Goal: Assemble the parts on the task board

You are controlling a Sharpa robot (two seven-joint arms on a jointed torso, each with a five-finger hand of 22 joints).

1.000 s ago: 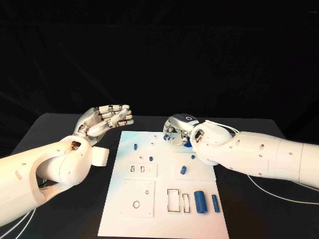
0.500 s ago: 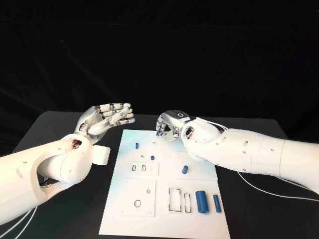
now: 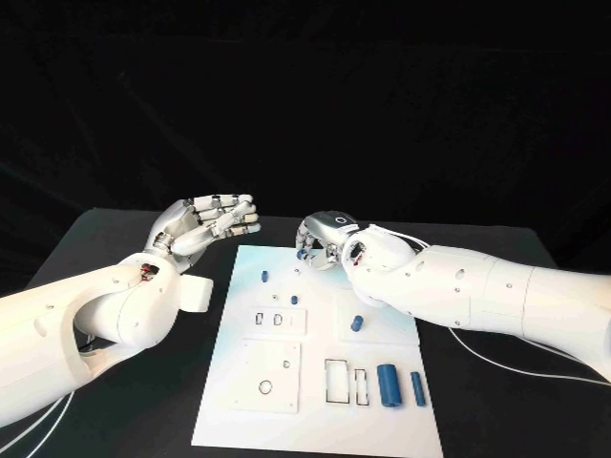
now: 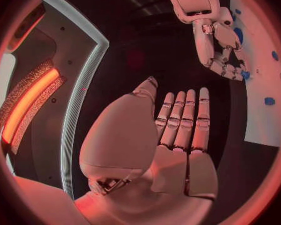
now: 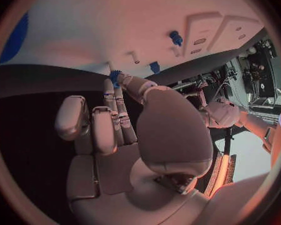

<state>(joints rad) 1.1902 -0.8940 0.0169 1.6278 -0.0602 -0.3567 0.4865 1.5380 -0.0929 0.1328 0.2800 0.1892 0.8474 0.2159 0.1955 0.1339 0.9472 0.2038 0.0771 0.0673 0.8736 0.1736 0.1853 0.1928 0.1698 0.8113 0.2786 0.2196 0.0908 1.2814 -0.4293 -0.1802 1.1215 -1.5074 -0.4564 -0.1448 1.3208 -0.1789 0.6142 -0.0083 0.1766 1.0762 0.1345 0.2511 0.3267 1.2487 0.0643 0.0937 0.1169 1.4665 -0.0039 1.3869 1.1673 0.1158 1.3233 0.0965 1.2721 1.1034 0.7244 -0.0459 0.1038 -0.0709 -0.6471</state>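
The white task board [image 3: 320,420] lies in the middle of the black table. On it are a blue peg [image 3: 265,276], a smaller blue piece [image 3: 295,299], another blue piece [image 3: 357,323] and two blue cylinders [image 3: 389,385] near its front right. My right hand [image 3: 326,243] hovers at the board's far edge and pinches a small blue part [image 5: 115,75] at its fingertips. My left hand [image 3: 209,221] is raised left of the board, fingers straight and side by side [image 4: 184,125], holding nothing.
The board has rectangular slots [image 3: 336,380] and a raised plate with an oval hole [image 3: 264,386]. The right forearm [image 3: 498,296] lies across the table's right side, with cables behind it. The left forearm [image 3: 72,324] is along the board's left side.
My right hand has moved left along the board's far edge with the small blue part. My left hand has stayed almost still.
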